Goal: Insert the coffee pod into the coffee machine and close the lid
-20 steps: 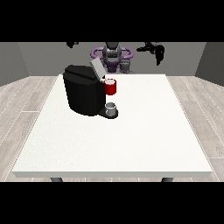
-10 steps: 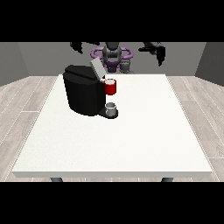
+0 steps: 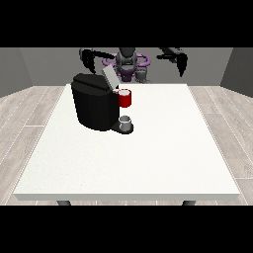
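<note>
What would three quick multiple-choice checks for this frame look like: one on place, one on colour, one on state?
1. Where does the coffee machine stand on the table?
A. far part, toward the view's left
B. near edge, centre
C. near right corner

2. What colour is the machine's brew head?
A. blue
B. red
C. green

3. How is the machine's lid?
A. shut flat
B. raised open
C. lying on the table

Answers:
1 A: the coffee machine sits on the table in its far part, left of centre.
2 B: the brew head is red.
3 B: the grey lid tilts up above the body.
</note>
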Robot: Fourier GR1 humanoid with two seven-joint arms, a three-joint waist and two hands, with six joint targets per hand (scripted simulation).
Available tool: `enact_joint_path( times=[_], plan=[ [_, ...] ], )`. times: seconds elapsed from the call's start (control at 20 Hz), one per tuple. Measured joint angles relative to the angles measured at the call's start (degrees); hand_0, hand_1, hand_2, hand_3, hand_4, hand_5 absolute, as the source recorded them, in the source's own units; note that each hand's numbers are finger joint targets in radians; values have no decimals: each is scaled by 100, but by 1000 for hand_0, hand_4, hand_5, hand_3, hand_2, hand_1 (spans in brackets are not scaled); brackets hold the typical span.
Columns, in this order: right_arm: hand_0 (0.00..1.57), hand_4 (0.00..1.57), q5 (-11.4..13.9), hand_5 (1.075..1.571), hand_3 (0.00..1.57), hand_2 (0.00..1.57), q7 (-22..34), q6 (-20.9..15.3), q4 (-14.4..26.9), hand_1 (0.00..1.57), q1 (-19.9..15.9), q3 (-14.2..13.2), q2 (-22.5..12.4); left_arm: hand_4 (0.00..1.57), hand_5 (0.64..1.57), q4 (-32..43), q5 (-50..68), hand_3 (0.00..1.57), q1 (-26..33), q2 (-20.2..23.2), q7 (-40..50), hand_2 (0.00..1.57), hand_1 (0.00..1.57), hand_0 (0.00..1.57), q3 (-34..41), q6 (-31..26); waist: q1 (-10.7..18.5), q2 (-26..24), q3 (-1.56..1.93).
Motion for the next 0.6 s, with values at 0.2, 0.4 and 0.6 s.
enact_joint_path(
  times=[0.2, 0.4, 0.6],
  plan=[
    [0, 0, 25, 1571, 0, 0, -110, 75, 314, 0, -313, -40, -21, 0, 1571, -298, 32, 0, 121, 45, 57, 0, 0, 0, -98, 132, -104, 199, 1],
    [0, 0, 146, 1571, 0, 0, -130, 28, 614, 0, -546, -8, 10, 0, 1571, -547, 75, 0, 271, 67, 50, 0, 0, 0, -179, 208, -96, 298, 0],
    [0, 0, 239, 1571, 0, 0, -193, 138, 763, 0, -670, 82, 36, 0, 1571, -671, 211, 0, 375, 186, 65, 0, 0, 0, -130, 259, -200, 338, -2]
  ],
)
